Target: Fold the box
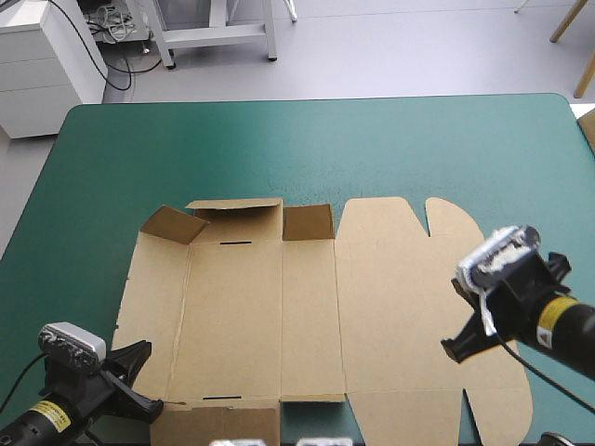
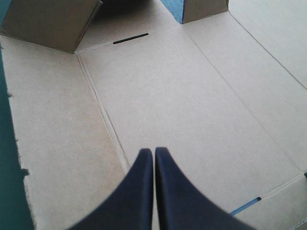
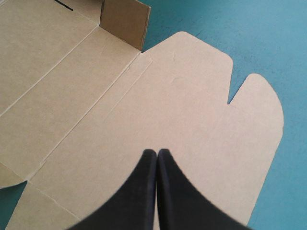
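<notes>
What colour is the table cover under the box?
Plain teal-green; the cover shows best in the high view.

Soft, even light falls from above on my tabletop (image 1: 307, 139), leaving a pale sheen across its far middle, and the brown box (image 1: 390, 297) lies brightly lit with only thin, soft shadows along its edges and creases. The deepest shade sits under the raised flaps (image 1: 232, 212) at its far side, where the board shades itself, and the small upright flap (image 3: 123, 19) shows darker than the flat sheet around it. My left claw (image 2: 154, 151) and right claw (image 3: 157, 151) show as flat black shapes against the bright board.
</notes>
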